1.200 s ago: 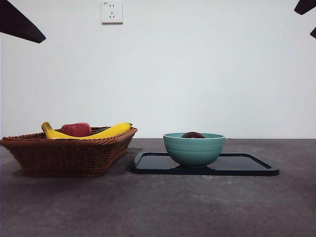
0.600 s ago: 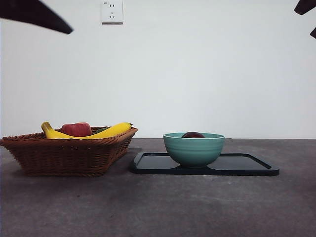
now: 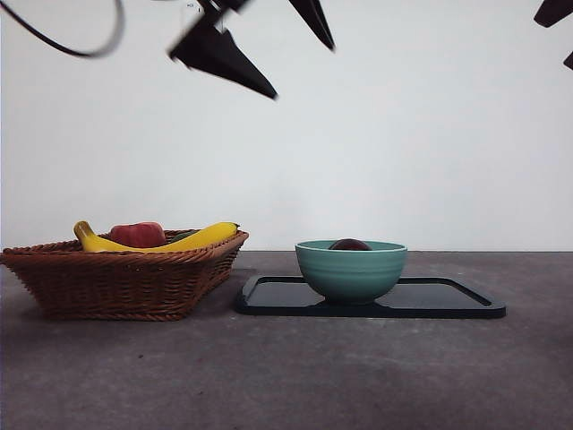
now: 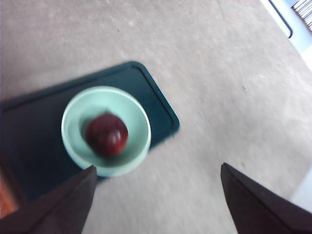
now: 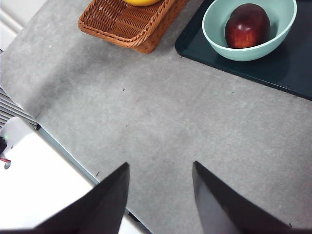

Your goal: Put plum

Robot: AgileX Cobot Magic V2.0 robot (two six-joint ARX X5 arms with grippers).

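The plum (image 3: 350, 245) is dark maroon and lies inside the teal bowl (image 3: 351, 271), with only its top showing in the front view. In the left wrist view the plum (image 4: 107, 135) lies in the bowl (image 4: 73, 146) below and ahead of my left gripper (image 4: 158, 168), which is open and empty. In the front view the left gripper (image 3: 304, 72) hangs high up, left of the bowl. My right gripper (image 5: 161, 164) is open and empty, high and back from the bowl (image 5: 214, 29) and plum (image 5: 247, 25). It shows only as a black tip (image 3: 555, 12) in the front view.
The bowl stands on a black tray (image 3: 448, 300). A wicker basket (image 3: 125, 278) left of the tray holds a yellow banana (image 3: 201, 238) and a red apple-like fruit (image 3: 139, 235). The table's near edge and a white surface (image 5: 34, 185) show in the right wrist view.
The left arm has swung from the top left corner toward the right and now hangs, open, high between basket and bowl. The fruit, bowl and right arm have not moved.
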